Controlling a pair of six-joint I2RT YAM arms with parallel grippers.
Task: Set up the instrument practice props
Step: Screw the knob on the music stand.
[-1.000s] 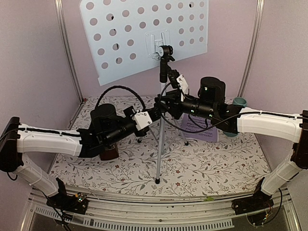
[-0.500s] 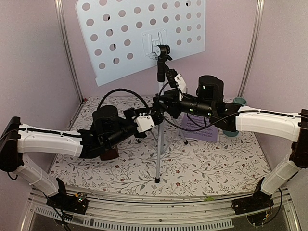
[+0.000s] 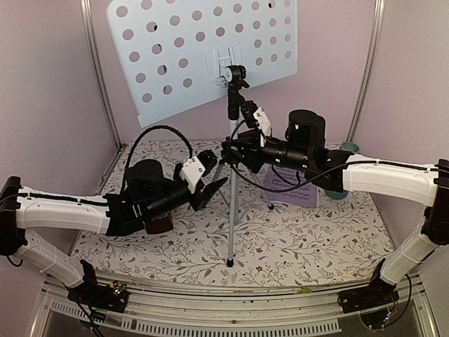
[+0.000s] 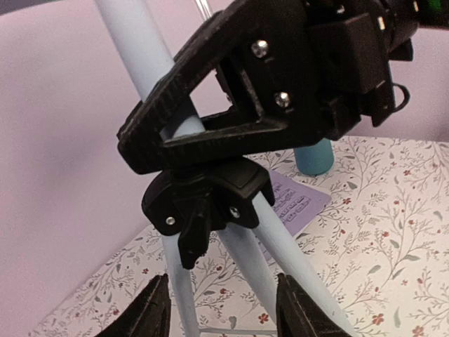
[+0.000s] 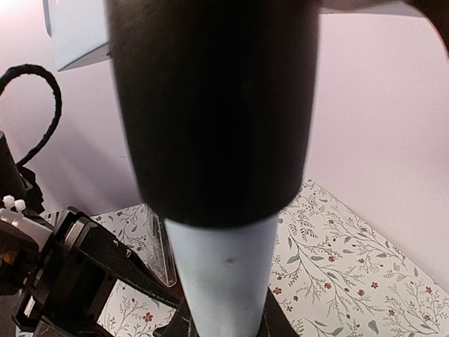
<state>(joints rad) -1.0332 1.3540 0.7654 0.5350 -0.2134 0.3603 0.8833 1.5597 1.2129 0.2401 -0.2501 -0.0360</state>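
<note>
Standing upright: music stand | long axis vert | desk slants, L low

The table cloth is white, printed with thin grey-green sprigs and small red flowers. The same print shows in both wrist views.

A teal cup stands upright near the rear right corner of the table cloth, close to the right wall. From above, only its rim and part of its side show.

Plain lilac walls enclose the rear and both sides. A silver post runs up the rear left corner and a second post runs up the rear right corner.

A slotted metal rail spans the near edge. A small green item lies on the rail, possibly a scrap of tape.
</note>
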